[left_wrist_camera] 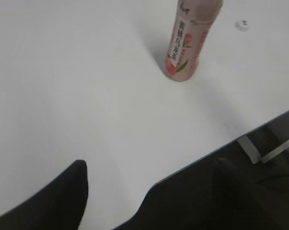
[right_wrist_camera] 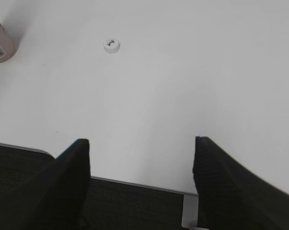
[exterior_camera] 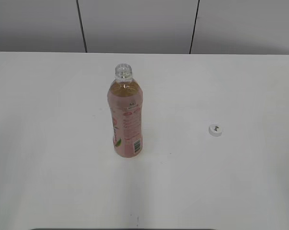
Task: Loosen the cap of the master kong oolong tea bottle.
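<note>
exterior view, centre frame: the master kong oolong tea bottle point(exterior_camera: 125, 117) stands upright on the white table point(exterior_camera: 48, 143), its neck bare, while the cap point(exterior_camera: 215, 130) lies top up well apart at right of centre; you can judge the loosening done and more, so the step in hand looks like pulling clear without knocking anything. neither arm shows in this view. right wrist view: the right gripper point(right_wrist_camera: 142, 158) hangs released, fingers point(right_wrist_camera: 72, 167) spread wide and grasping nothing, low in the frame over the table's near edge, the cap in the upper left and the bottle's base just cutting the left border. left wrist view: the left gripper point(left_wrist_camera: 110, 196) shows two dark fingers at the bottom with a gap between, apparently parted and empty, the bottle at top centre. keep both hands low and back; open table lies all round the bottle, but mind the near edge beneath both grippers and the open, tippable neck.
</note>
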Available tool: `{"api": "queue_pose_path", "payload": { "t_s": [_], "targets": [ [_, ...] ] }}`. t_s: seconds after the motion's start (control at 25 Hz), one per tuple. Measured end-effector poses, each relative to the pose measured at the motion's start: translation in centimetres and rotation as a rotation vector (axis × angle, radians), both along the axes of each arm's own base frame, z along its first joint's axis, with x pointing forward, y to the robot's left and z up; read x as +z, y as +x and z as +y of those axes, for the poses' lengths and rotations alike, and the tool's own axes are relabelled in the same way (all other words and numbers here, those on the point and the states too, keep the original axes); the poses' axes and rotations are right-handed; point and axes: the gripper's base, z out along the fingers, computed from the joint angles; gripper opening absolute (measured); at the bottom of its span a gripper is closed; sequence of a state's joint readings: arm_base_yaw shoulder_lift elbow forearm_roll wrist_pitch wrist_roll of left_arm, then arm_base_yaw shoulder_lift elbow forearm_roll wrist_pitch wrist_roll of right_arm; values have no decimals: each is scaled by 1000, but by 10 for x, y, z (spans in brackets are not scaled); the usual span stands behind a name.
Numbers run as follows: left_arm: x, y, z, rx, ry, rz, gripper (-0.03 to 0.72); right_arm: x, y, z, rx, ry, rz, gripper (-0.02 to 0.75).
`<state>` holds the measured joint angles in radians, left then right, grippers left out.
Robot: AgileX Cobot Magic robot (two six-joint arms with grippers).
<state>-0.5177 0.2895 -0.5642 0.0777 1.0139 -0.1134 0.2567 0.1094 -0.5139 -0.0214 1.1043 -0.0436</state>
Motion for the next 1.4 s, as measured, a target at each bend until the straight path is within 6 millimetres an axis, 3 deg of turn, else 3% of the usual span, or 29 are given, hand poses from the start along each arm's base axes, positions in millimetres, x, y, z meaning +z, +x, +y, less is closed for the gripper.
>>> {"api": "queue_pose_path", "payload": {
  "t_s": [0.32, 0.6, 0.96, 1.4],
  "targets": [
    [3, -46, 24, -29, -135, -243, 477, 0, 0, 0, 1, 2, -1, 504],
    [3, -48, 21, -66, -136, -245, 463, 0, -17, -4, 2, 32, -106, 503],
    [3, -48, 21, -54, -134, -247, 438, 0, -17, -4, 0, 33, -111, 502],
    [3, -50, 16, 355, -82, -270, 435, 0, -18, -3, -120, 27, -113, 502]
  ]
}}
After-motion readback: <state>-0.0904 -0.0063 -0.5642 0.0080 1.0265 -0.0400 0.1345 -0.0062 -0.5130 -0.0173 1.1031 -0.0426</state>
